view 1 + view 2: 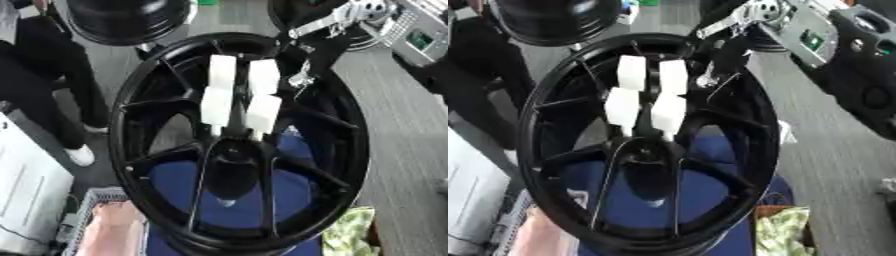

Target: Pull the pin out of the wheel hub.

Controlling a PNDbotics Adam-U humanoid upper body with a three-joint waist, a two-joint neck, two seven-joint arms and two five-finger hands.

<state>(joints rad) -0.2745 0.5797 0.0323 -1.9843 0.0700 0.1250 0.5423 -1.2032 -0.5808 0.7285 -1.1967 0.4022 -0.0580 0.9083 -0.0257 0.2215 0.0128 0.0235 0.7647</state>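
Observation:
A large black wheel hub (144, 150) with thin spokes fills the middle of both views and lies on a blue surface (293, 192). My right arm (328, 22) comes in from the upper right, silver at the joint. My right hand (236, 95) lies over the upper spokes. Its white-padded fingers (623, 102) slant down towards the hub's centre bore (229, 160). No pin shows; the fingertips end just above the bore. A small pale spot (226, 202) lies low inside the centre. My left hand appears in neither view.
A second black wheel (127, 20) stands at the top left. A person in black trousers and a white shoe (80, 155) sits at the left. Elsewhere are a grey basket with pink cloth (114, 227), a green patterned cloth (350, 235) and a grey machine (815, 35).

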